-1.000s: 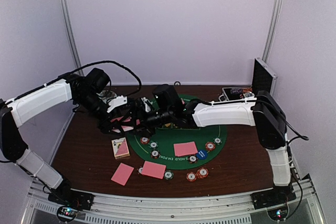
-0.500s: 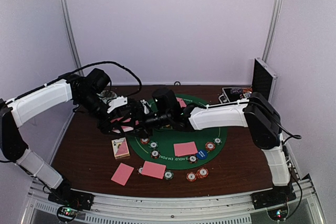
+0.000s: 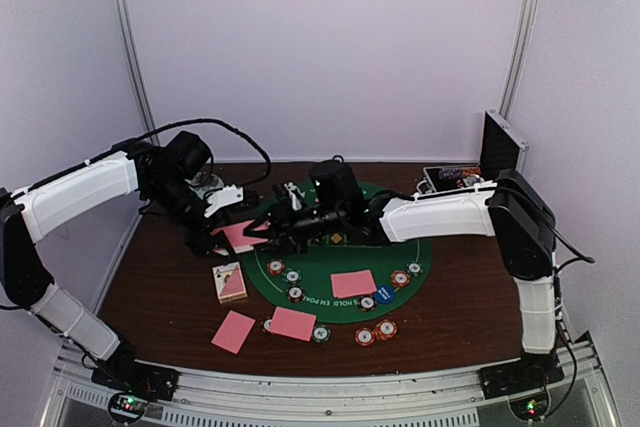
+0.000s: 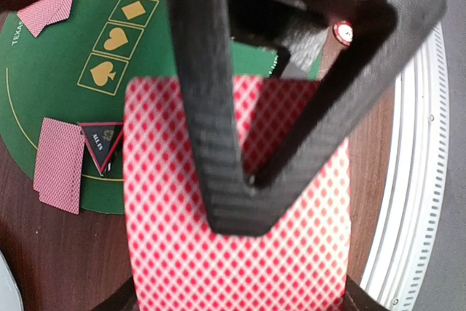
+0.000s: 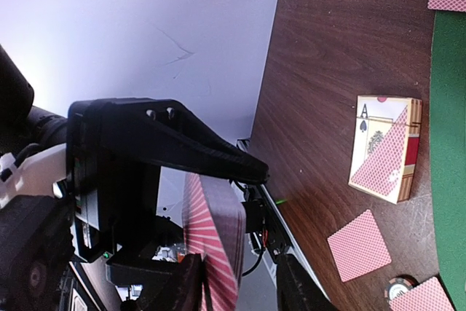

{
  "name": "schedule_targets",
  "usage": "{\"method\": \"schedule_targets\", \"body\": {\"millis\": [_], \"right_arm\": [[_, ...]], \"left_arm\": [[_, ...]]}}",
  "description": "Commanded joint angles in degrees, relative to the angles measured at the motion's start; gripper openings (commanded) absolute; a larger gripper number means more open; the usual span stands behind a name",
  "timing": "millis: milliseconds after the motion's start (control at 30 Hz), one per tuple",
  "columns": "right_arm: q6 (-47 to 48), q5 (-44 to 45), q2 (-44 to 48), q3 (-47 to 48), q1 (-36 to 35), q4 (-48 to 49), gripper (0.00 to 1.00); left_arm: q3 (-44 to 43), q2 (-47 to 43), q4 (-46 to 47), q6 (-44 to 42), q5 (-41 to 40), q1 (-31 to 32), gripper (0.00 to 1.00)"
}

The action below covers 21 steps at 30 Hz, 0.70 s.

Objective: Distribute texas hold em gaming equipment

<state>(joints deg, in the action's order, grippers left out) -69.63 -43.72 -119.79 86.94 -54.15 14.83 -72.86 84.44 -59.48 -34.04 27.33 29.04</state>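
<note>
Two grippers meet beside the green felt mat (image 3: 320,263) — my left gripper (image 4: 233,213) pinches the stack of pink-backed playing cards (image 4: 167,253), right gripper (image 5: 239,286) just narrowed around its edge (gripping? can't tell): next deal.

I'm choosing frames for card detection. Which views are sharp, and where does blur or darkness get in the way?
Top external: evenly lit, fairly sharp, but the poker chips are tiny. Left wrist: the held card and the finger over it are soft, the green mat crisper. Right wrist: the card box is sharp; the near fingers are dark and blurred.
</note>
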Motion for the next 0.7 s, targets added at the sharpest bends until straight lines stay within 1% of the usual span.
{"method": "schedule_targets", "body": {"millis": [0, 300, 400, 567, 667], "right_arm": [[2.32, 1.09, 4.17, -2.20, 1.08, -5.46, 0.35], [3.50, 1.63, 9.20, -3.69, 2.46, -7.91, 0.15], [3.89, 1.63, 10.14, -3.54, 2.79, -8.60, 0.11], [7.55, 1.84, 11.52, -3.04, 4.49, -14.93, 0.03], [11.85, 2.65, 12.55, -2.42, 6.57, -21.61, 0.00]], "left_arm": [[-0.50, -1.47, 1.30, -0.85, 1.33, 0.06, 0.00], [0.16, -1.78, 1.36, -0.83, 1.08, 0.05, 0.00], [0.30, -1.89, 1.34, -0.82, 0.88, 0.06, 0.00], [0.53, -2.21, 1.39, -0.85, -0.07, 0.06, 0.00], [0.85, -2.54, 1.39, -0.85, -0.92, 0.05, 0.00]]}}
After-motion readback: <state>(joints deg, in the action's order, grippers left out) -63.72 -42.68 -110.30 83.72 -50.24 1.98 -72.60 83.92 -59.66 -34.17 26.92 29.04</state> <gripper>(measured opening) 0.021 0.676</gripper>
